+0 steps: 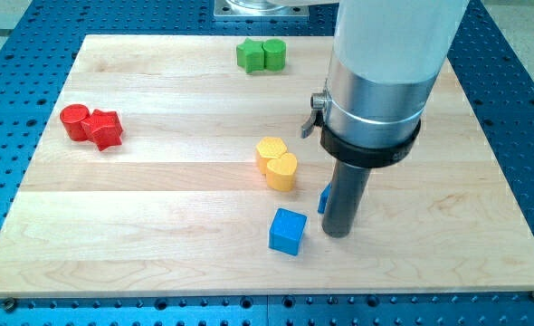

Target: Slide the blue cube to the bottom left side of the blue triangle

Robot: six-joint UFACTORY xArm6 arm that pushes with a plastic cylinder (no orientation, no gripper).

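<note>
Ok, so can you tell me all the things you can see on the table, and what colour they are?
blue cube: one, blue, low in the middle of the board, just left of my tip.
blue triangle: one, blue, mostly hidden behind the rod, only a sliver shows.
yellow blocks: two, yellow, touching, in the middle of the board; shapes rounded, hard to tell exactly.
green blocks: two, green, side by side at the view's top.
red blocks: two, red, touching at the view's left; one round, one star-like.
wooden board: one, pale wood, on a blue table.
my tip: one, dark rod end, on the board right of the blue cube, not quite touching it.
</note>
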